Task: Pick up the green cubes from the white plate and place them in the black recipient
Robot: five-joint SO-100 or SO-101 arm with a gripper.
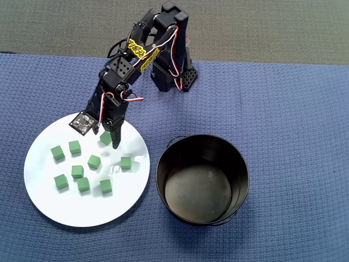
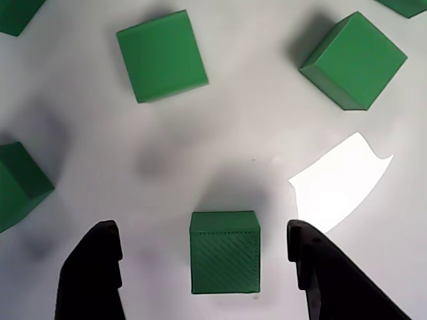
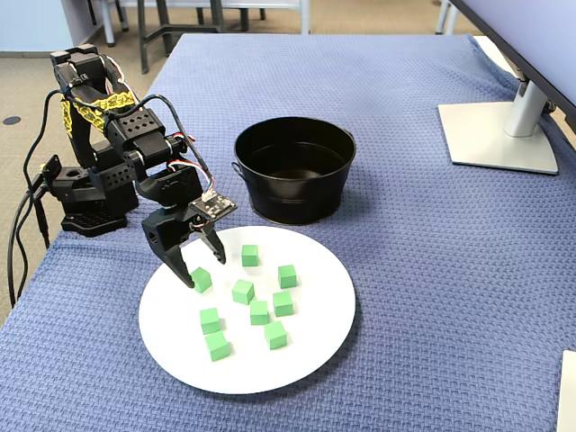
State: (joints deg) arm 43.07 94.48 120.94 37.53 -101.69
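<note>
My black two-finger gripper (image 2: 203,267) is partly open, one small matte green cube (image 2: 224,252) sitting between my fingertips on the glossy round white plate (image 2: 253,147), untouched; the other cubes lie just ahead. If I close unevenly, one finger could shove it sliding across the slick plate; the black round bucket (image 1: 202,179), well off to my side, looks empty.

cubes: nine green cubes (image 1: 94,161) scattered flat on my white plate (image 1: 54,210)
nearest cube: (image 2: 224,251) between my open fingers
recipient: black recipient (image 1: 203,177) upright, beside plate
</note>
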